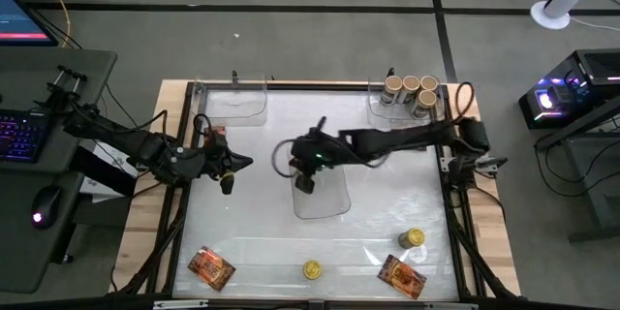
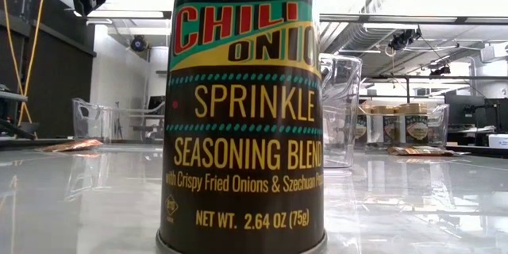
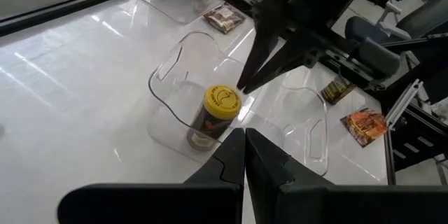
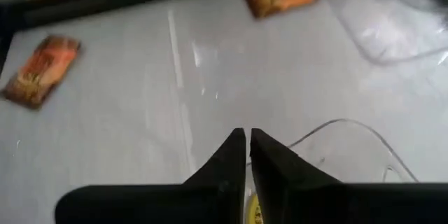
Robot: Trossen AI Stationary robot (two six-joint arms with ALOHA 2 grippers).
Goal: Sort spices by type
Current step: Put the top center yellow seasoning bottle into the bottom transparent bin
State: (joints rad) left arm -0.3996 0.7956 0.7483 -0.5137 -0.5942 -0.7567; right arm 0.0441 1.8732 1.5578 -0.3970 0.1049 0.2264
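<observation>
Right hand (image 1: 304,185) over clear tray (image 1: 334,203)

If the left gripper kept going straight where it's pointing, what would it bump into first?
Probably the right gripper, straight ahead of the shut left gripper. Depth is unclear.

Seasoning jar (image 2: 242,111) — top cut off by frame.
</observation>
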